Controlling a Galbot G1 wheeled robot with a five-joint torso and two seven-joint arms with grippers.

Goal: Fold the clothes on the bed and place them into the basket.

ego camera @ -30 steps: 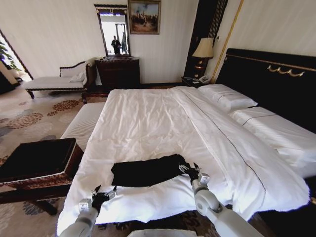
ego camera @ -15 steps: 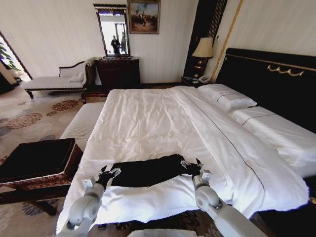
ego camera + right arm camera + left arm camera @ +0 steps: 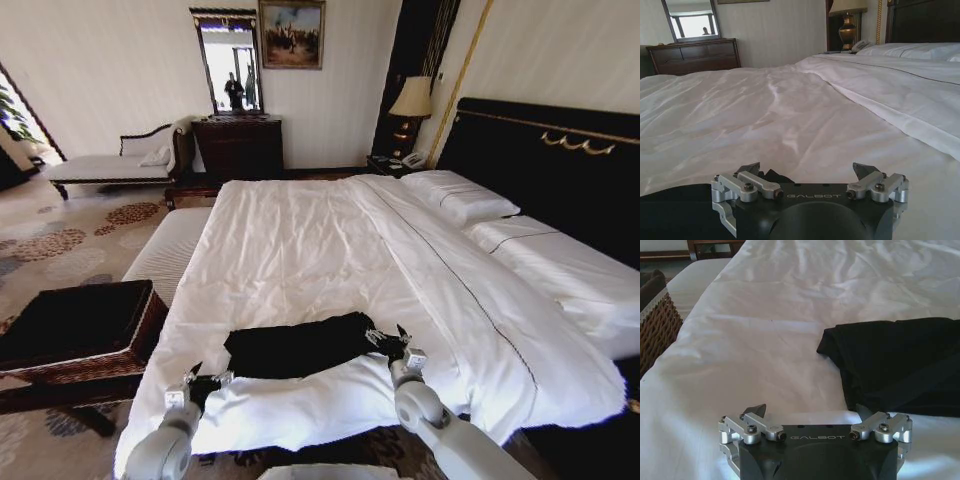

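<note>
Both grippers gape open, empty: the left gripper (image 3: pixel 200 381) hovers beside the black shirt (image 3: pixel 298 347) at the bed's (image 3: pixel 300 240) foot edge, the right gripper (image 3: pixel 392 341) at its other end

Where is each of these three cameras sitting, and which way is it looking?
Head view: high on the robot, looking down the bed; both arms show, the left gripper and right gripper beside the black shirt.
Left wrist view: on the left arm, facing across the sheet; open left gripper, shirt, basket.
Right wrist view: on the right arm, low, facing the dresser; open right gripper.
All share the bed.
</note>
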